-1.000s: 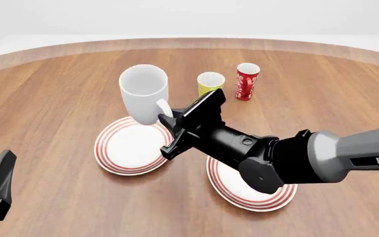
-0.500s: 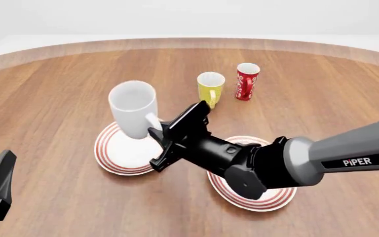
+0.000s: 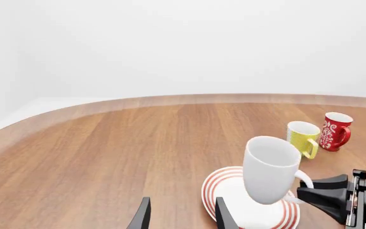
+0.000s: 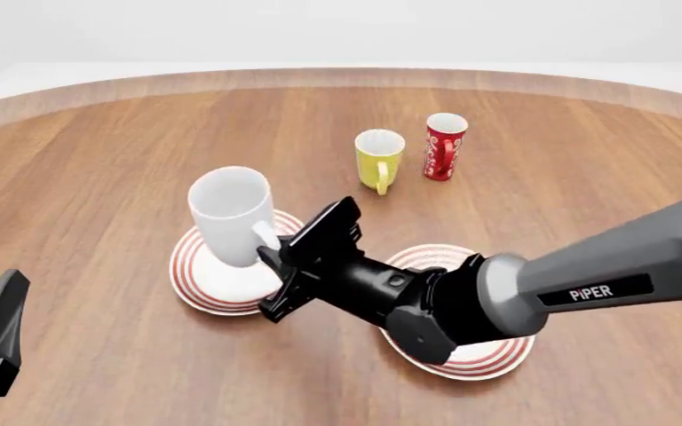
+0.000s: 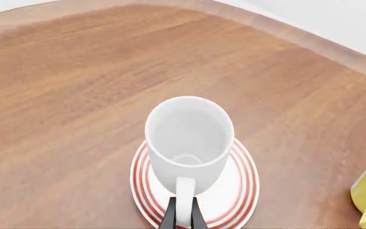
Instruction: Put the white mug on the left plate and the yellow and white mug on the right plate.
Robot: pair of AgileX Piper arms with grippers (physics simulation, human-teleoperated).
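My right gripper (image 4: 273,256) is holding the white mug (image 4: 230,216) by its handle, jaws clenched on the loop. The mug is held slightly tilted over the left plate (image 4: 199,275). In the front view its base is still just above the plate; in the left wrist view the mug (image 3: 270,169) is leaning over the plate (image 3: 228,191), not yet resting there. The right wrist view is looking straight down into the mug (image 5: 188,138), showing the plate's (image 5: 243,181) red rings around it and my two dark fingertips (image 5: 171,215) pinching the handle.

The right plate (image 4: 483,359), toward the near edge of the worktop (image 4: 92,160), is largely covered by my right arm in the front view and is not showing in either wrist view. The yellow and white mug (image 4: 378,158) is standing upright farther toward the far edge, well apart from both plates, with a red mug (image 4: 443,145) just beside it.

My left gripper (image 3: 180,217) is hanging above the near left part of the worktop, jaws released and holding nothing.
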